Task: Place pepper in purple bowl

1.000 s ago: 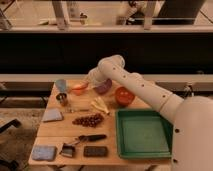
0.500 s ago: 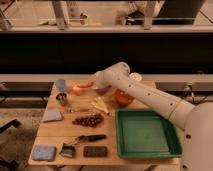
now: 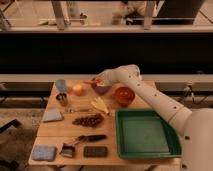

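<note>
The dark-purple bowl (image 3: 102, 89) stands at the back middle of the wooden table (image 3: 60, 132). My gripper (image 3: 95, 81) hovers at the bowl's left rim, at the end of the white arm (image 3: 150, 97) that reaches in from the lower right. A small red-orange pepper (image 3: 89, 82) shows at the gripper's tip, held well above the table over the bowl's left rim. The arm covers part of the bowl.
An orange-red bowl (image 3: 124, 95) stands right of the purple one. A pale peach fruit (image 3: 77, 89), a blue cup (image 3: 61, 85) and a metal cup (image 3: 62, 99) stand to the left. A green tray (image 3: 147, 134) fills the front right. Yellow pieces (image 3: 100, 105), dark grapes (image 3: 89, 120), a brush (image 3: 82, 140) and a sponge (image 3: 44, 152) lie in front.
The gripper has moved right, from beside the peach fruit to the purple bowl's left rim, and the red-orange pepper has come with it.
</note>
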Motion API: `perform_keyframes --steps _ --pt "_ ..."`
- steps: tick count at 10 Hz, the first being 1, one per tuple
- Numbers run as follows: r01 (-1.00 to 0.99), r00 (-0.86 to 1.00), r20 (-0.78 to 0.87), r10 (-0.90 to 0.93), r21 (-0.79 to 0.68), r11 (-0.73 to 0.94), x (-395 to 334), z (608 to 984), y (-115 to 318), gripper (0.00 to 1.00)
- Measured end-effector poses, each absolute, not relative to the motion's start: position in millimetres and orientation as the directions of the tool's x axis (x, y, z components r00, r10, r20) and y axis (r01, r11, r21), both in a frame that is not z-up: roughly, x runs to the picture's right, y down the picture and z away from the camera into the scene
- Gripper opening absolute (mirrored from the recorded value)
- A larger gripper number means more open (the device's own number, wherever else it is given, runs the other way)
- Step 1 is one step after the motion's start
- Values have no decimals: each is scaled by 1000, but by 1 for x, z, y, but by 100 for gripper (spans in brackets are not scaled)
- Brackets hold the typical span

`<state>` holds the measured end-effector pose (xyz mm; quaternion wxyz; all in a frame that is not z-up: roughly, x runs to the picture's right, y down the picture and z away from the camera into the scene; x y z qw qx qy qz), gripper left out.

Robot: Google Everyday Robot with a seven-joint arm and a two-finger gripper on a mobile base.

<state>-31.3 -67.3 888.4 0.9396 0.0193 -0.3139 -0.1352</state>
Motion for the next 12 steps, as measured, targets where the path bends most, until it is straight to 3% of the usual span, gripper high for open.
perform_keyframes --steps 8,9,12 --pt "231 755 603 -259 125 965 -15 937 -84 3" --pt "240 755 601 -261 117 964 -14 939 -83 7" --pt "249 768 584 -264 107 962 -17 940 -82 36"
